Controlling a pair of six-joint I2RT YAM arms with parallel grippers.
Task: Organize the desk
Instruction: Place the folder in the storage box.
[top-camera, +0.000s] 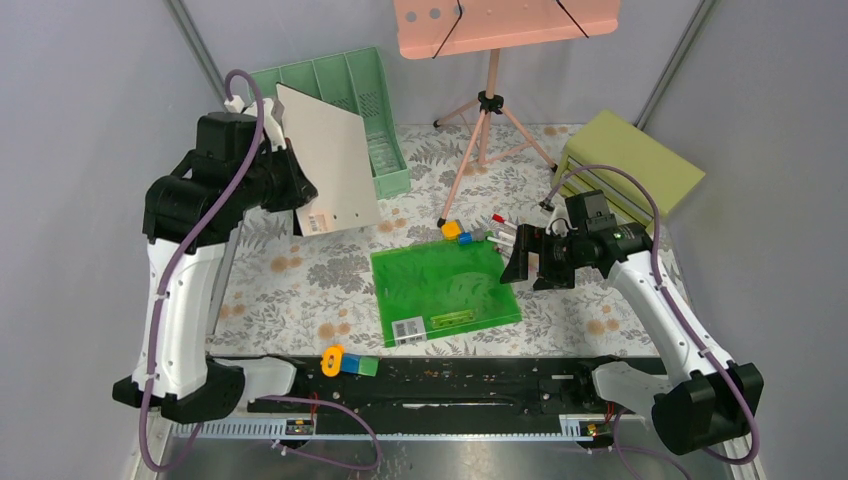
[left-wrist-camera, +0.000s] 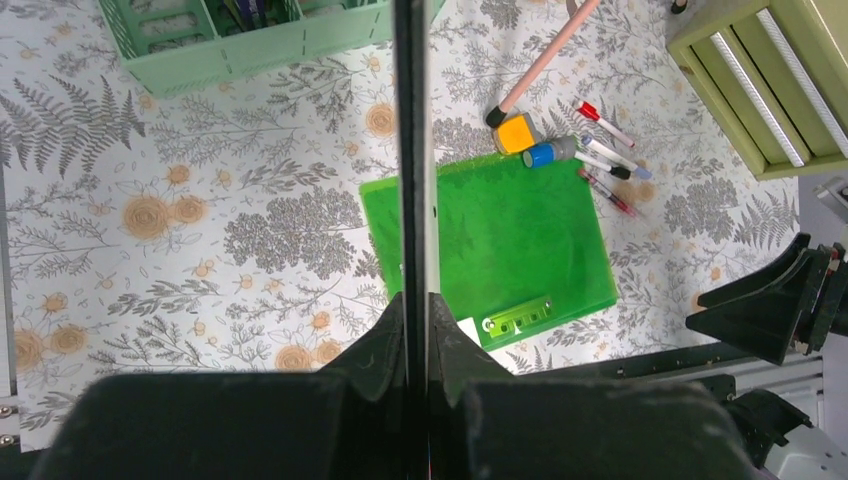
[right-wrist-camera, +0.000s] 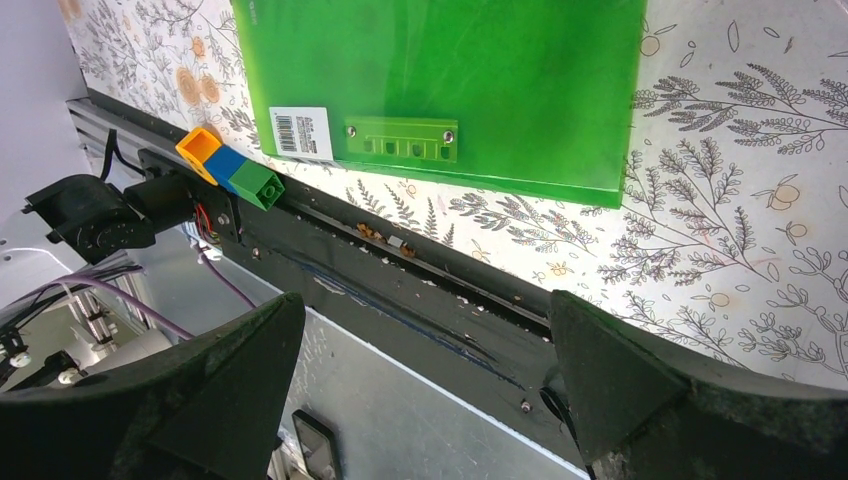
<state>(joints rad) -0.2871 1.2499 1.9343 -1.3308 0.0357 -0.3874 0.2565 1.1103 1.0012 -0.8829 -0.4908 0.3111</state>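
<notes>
The left gripper (left-wrist-camera: 417, 305) is clenched on a pale folder (top-camera: 330, 160), which is held on edge above the desk (top-camera: 290, 285) — close by the green file rack (top-camera: 345, 85) at the far left. The right gripper (top-camera: 518, 256) is spread wide and empty, held just beside a green binder (top-camera: 445, 290) laid flat mid-desk.

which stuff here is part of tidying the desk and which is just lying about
Job: desk, beige folder shut in left claw, green folder, pens, block stack, file rack, drawer box.
Lying about: pink stand.
</notes>
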